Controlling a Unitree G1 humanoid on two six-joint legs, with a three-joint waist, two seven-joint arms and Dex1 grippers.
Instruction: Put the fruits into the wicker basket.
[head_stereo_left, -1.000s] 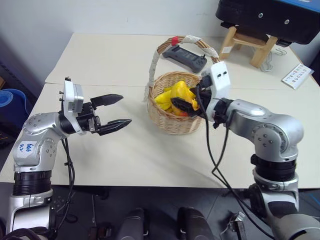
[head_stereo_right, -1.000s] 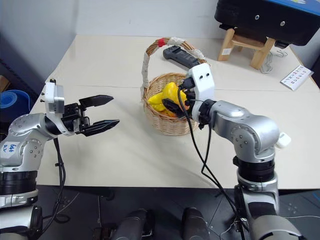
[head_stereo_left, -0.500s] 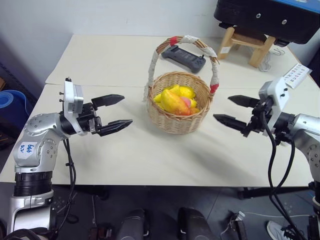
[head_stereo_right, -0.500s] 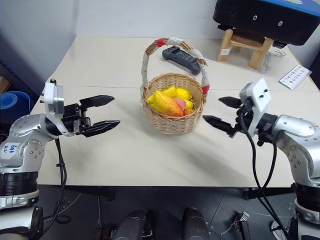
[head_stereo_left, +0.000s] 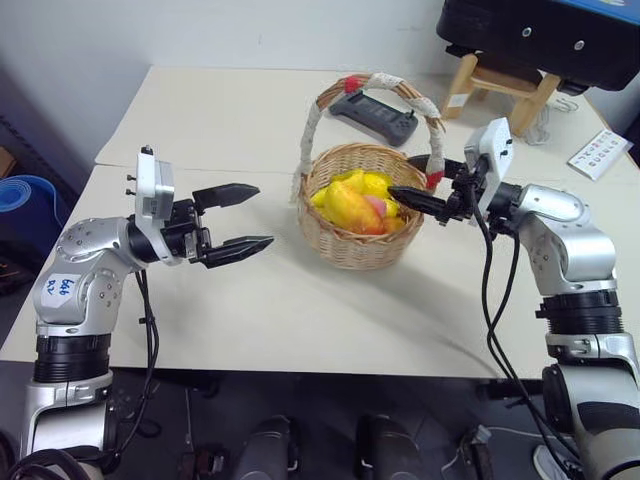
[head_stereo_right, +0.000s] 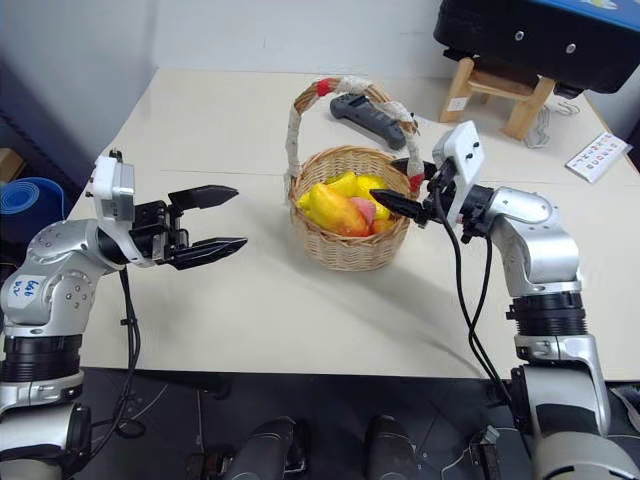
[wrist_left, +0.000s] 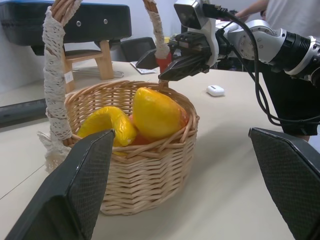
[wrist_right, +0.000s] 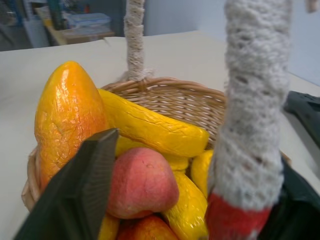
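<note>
Table: pale beige tabletop (head_stereo_left: 300, 310), unchanged, bears the basket.
Basket: round tan wicker basket (head_stereo_left: 360, 240) with white-corded arched handle stays mid-table.
Right gripper (head_stereo_left: 415, 180): half a second ago well right of the basket, jaws wide; now straddles the handle's red-ended foot, still wide open, gripping nothing visibly.
Left gripper (head_stereo_left: 250, 215): still wide apart, empty, left of the basket.
Fruits: orange-yellow oval mango (wrist_right: 67, 120), curved yellow banana (wrist_right: 155, 130), pink round peach (wrist_right: 142, 182) lie inside.

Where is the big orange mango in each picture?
Left eye: mango in the middle of the basket.
Right eye: same place, centre of the basket.
Left wrist: tallest fruit in the basket.
Right wrist: tall orange fruit beside the peach.
Shared landmark: the basket's white-wrapped handle.
</note>
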